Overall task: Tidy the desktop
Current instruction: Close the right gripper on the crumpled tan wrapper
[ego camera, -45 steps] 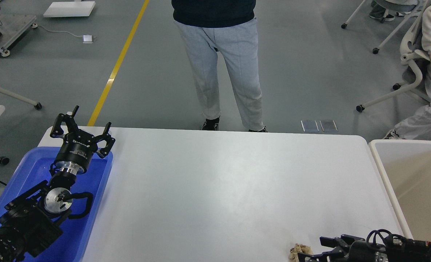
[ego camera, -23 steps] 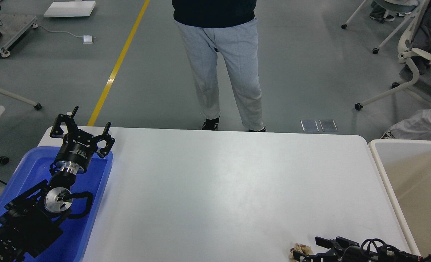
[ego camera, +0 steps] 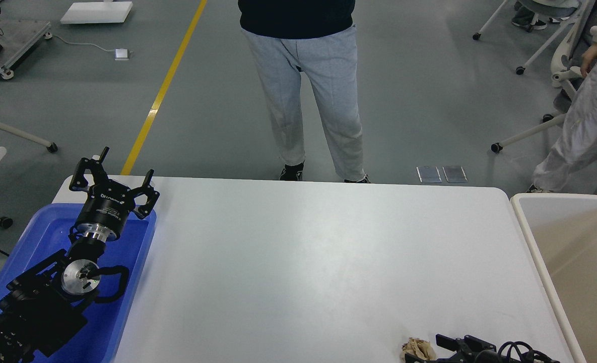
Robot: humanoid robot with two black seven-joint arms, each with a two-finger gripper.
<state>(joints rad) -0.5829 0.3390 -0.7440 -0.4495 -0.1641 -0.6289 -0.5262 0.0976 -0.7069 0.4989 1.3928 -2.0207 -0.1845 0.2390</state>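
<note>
The desktop (ego camera: 318, 262) is showing a smooth white surface with a soft sheen. The blue tray (ego camera: 132, 282) is looking like glossy moulded plastic. The left gripper (ego camera: 114, 179) is presenting matt black parts above a polished metal collar. A crumpled tan scrap (ego camera: 415, 348), papery and rough, is lying at the near edge. The beige bin (ego camera: 530, 237) is appearing as smooth, dull plastic. The floor (ego camera: 419, 101) is reading as matt grey.

The counter (ego camera: 318, 262) is a wide, smooth, plain white rectangle with rounded corners, lying flat and largely bare across the view.
</note>
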